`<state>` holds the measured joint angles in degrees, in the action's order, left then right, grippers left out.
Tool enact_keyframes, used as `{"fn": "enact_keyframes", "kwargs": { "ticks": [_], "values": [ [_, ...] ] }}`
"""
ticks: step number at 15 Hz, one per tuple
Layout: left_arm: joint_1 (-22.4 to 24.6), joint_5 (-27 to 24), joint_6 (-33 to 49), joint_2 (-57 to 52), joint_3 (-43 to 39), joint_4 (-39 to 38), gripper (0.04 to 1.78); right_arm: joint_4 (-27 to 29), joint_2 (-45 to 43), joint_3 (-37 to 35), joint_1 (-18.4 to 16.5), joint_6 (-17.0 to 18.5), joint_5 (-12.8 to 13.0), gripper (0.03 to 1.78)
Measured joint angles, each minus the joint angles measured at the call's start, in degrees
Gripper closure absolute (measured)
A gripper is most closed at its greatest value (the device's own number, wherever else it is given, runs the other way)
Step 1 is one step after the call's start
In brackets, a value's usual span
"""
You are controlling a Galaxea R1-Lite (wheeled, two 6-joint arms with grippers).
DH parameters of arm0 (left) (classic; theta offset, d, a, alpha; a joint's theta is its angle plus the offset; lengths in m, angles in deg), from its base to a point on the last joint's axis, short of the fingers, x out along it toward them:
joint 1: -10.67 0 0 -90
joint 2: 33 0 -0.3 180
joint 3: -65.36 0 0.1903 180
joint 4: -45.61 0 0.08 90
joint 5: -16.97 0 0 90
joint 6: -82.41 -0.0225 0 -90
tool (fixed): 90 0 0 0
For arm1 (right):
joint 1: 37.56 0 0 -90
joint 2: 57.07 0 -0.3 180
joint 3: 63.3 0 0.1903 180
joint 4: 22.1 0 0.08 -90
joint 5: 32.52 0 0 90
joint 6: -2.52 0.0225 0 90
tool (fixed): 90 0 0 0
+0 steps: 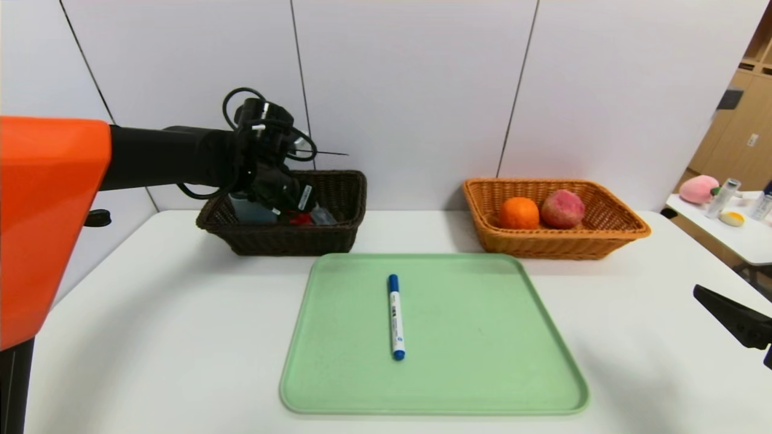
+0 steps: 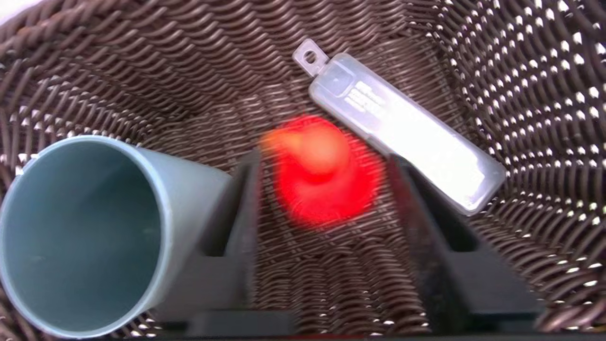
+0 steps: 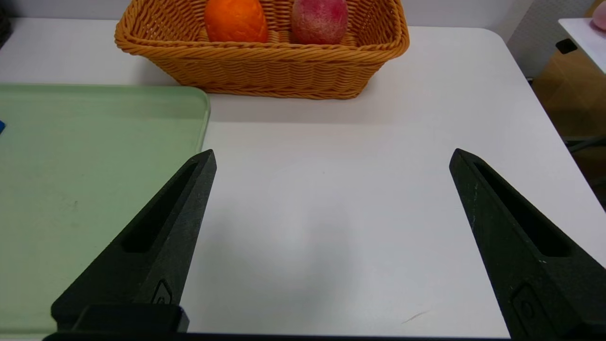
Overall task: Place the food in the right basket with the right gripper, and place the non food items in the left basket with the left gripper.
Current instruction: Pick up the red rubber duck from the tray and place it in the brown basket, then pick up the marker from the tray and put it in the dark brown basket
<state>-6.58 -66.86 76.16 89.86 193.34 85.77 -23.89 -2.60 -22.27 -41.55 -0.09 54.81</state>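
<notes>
My left gripper point(image 1: 295, 204) point(image 2: 324, 158) hangs open inside the dark brown left basket point(image 1: 338, 235) point(image 2: 142, 71). The small red duck point(image 2: 326, 175) point(image 1: 300, 218) shows blurred between the spread fingers point(image 2: 244, 208), touching neither. Beside it in the basket lie the blue-grey cup point(image 2: 80, 232) point(image 1: 247, 211) and the clear case point(image 2: 407, 132) point(image 1: 323, 216). The white marker with blue cap point(image 1: 395, 316) lies on the green tray point(image 1: 482, 361). The orange point(image 1: 518, 213) point(image 3: 235, 20) and peach point(image 1: 562, 208) point(image 3: 319, 19) sit in the orange-tan right basket point(image 1: 561, 244) point(image 3: 265, 71). My right gripper point(image 1: 733, 319) point(image 3: 332, 152) is open and empty over the table's right side.
The white table point(image 1: 151, 337) point(image 3: 331, 213) ends at a wall just behind both baskets. A side table point(image 1: 742, 238) with a pink plush and bottles stands off to the right. The tray's edge point(image 3: 203, 113) lies beside my right gripper.
</notes>
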Motion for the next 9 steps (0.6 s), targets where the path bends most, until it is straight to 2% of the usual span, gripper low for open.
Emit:
{"fn": "enact_keyframes", "kwargs": {
  "ticks": [6,9],
  "values": [
    [-0.06,-0.11,0.45,-1.05,0.90,-1.60,0.42,0.00,-0.23,-0.09,0.00,0.00,0.04,0.11],
    [-2.43,-0.06,5.77,-5.49,-0.74,-3.78,0.32,0.02,-0.39,-0.41,0.00,0.07,0.04,0.11]
  ]
}}
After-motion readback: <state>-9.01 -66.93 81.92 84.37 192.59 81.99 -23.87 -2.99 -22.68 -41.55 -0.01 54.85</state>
